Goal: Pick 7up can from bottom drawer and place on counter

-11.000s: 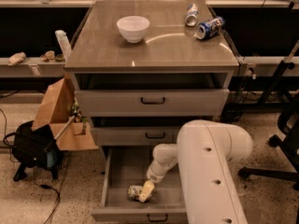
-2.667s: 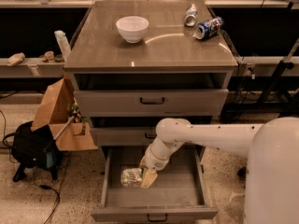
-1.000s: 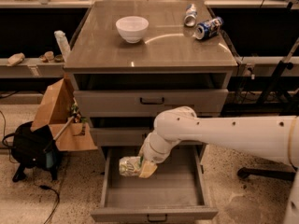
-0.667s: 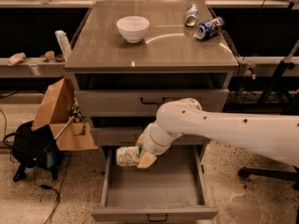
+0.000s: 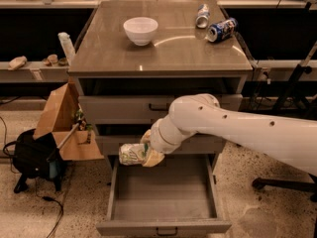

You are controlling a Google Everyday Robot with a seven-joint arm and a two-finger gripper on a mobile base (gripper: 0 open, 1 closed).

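I have the gripper (image 5: pixel 148 155) over the open bottom drawer (image 5: pixel 163 228), clamped on the 7up can (image 5: pixel 131 153), with the middle drawer front (image 5: pixel 111 144) close behind it. Straight up, the top drawer front (image 5: pixel 119 108) and the counter (image 5: pixel 163 58) edge block the way back, so the free room is out in front of the cabinet. On the counter, a white bowl (image 5: pixel 140 29) sits left of centre, and a blue can (image 5: pixel 221 29) and silver can (image 5: pixel 202 15) lie at the far right corner — the near strip is bare. A cardboard box (image 5: pixel 57 115) and black bag (image 5: pixel 29 155) crowd the cabinet's left side.
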